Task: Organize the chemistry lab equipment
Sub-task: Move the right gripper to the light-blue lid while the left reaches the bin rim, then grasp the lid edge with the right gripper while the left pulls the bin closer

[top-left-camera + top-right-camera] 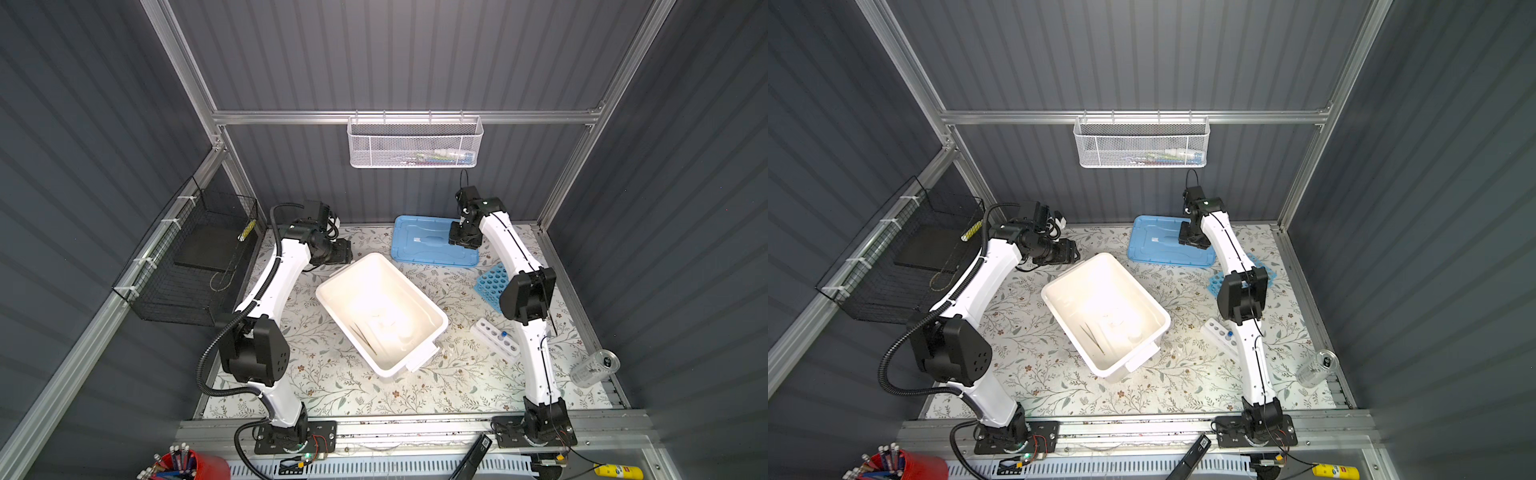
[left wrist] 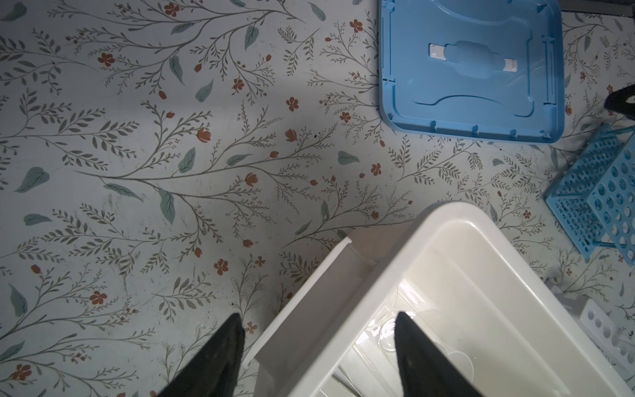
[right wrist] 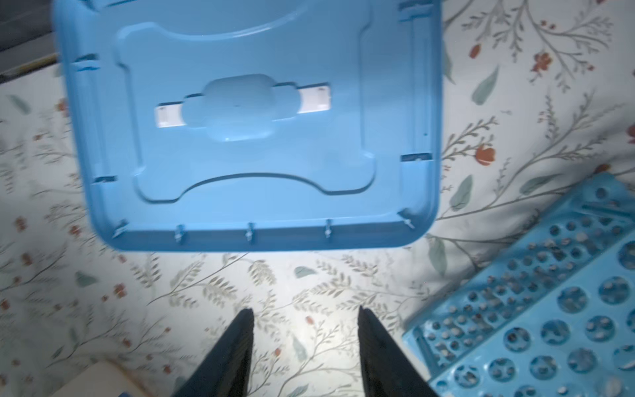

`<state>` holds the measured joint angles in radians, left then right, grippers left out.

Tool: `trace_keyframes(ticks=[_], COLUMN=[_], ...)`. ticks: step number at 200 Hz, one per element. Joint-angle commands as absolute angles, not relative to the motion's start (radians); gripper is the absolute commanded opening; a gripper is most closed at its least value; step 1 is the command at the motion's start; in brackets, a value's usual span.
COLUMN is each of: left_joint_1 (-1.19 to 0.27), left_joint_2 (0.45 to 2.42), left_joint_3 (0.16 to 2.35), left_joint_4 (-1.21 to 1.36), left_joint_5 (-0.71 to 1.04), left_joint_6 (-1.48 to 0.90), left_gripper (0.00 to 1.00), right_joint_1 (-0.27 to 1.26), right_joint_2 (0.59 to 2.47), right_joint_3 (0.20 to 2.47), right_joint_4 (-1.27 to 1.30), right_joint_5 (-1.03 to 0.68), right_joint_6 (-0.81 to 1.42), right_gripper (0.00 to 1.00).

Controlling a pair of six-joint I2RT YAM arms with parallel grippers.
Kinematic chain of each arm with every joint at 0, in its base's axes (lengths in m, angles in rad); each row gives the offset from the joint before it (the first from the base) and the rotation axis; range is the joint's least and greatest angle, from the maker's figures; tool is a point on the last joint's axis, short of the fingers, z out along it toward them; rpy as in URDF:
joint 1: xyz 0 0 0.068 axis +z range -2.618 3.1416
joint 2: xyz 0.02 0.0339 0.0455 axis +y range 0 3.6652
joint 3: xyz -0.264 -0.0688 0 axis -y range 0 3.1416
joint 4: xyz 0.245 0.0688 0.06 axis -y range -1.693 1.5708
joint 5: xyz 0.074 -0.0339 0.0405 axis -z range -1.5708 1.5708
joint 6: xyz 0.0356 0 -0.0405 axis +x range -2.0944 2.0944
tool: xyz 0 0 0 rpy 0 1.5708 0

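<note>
A white bin [image 1: 345,270] sits mid-table, with thin rods [image 1: 363,338] and clear glass dishes [image 2: 385,335] inside it. Its light-blue lid [image 1: 424,243] lies flat behind it. In the left wrist view my left gripper [image 2: 318,319] is open and empty, its fingers straddling the bin's far-left corner rim [image 2: 446,213]. My right gripper [image 3: 305,312] hovers open and empty over the mat by the lid's near edge [image 3: 247,237]. Right of the bin stands a blue many-holed rack [image 1: 492,286]. A small white rack [image 1: 494,336] holds one blue-capped tube [image 1: 503,335].
A drinks can [image 1: 594,368] stands at the table's right edge. A white mesh basket [image 1: 415,143] hangs on the back wall. A black wire basket [image 1: 195,257] is fixed to the left wall. A red cup of pens [image 1: 178,465] stands in front.
</note>
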<state>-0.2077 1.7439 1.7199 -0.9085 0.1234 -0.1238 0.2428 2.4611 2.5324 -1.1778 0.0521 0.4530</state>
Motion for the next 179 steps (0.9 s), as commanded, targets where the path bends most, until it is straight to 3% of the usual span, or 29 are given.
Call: trace_keyframes(ticks=[1,179], left_joint_1=[-0.201,-0.204], left_joint_2=[1.759,1.774], left_joint_3=[1.754,1.753], left_joint_4=[-0.903,-1.008], left_joint_5=[0.166,0.301], left_joint_6=[-0.079,0.000], left_gripper=[0.71,0.71], right_joint_1=[0.207,0.083], right_joint_2=[2.446,2.676], right_joint_3=[2.505,2.551], right_joint_4=[-1.140,-1.097], right_joint_5=[0.136,0.051], right_joint_6=[0.469,0.468], right_gripper=[0.51,0.48])
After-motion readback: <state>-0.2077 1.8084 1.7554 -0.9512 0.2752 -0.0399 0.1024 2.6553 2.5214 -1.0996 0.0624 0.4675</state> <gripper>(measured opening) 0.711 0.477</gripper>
